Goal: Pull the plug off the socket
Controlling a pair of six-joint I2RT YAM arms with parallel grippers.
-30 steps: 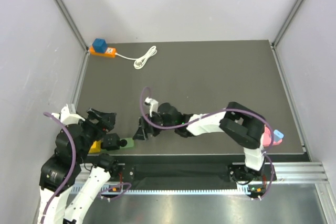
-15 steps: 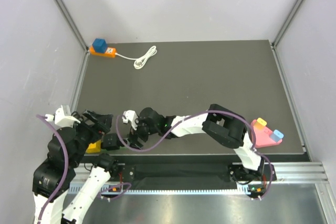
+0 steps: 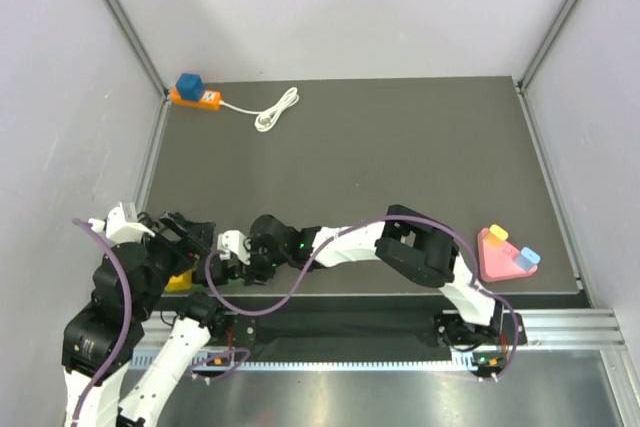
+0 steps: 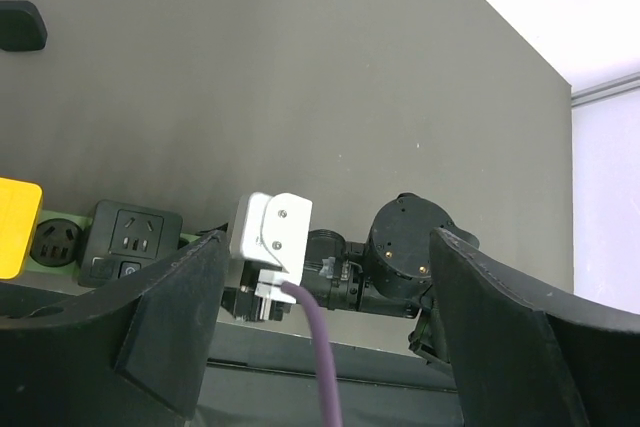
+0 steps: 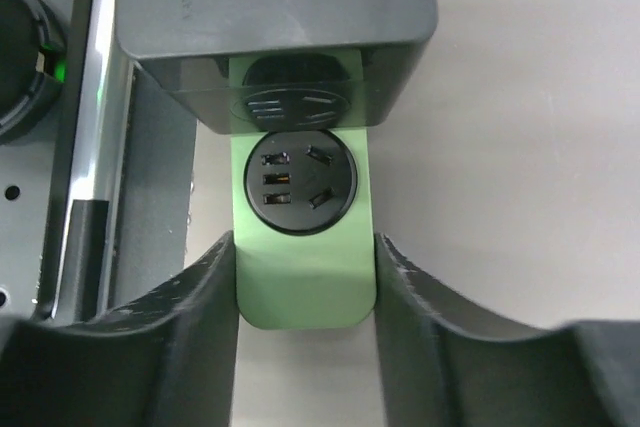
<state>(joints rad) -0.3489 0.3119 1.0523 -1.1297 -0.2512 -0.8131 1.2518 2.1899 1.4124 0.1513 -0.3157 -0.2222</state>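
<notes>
Change over the last second: the right arm swept leftward along the near edge of the desk [image 3: 400,167], and the right tool [image 5: 305,247] went from spread to narrowed over the green power strip [image 5: 300,292].

Right tool now: a finger lies against each long side of the strip's free end, pinching it as far as the wrist view shows. One empty socket sits between the fingers.

Black plug [image 5: 275,7]: seated on the strip, just beyond that empty socket. Not lifted.

Yellow plug [image 4: 15,227]: at the strip's other end, past the black one.

Left tool [image 4: 330,347]: jaws spread wide, holding nothing, hanging above the strip and barely changed.

Reading: the right arm looks set to brace the strip while the left does the pulling. The hold-down is probably in place, but the pull is not begun. Which of the two plugs is meant I cannot tell.
</notes>
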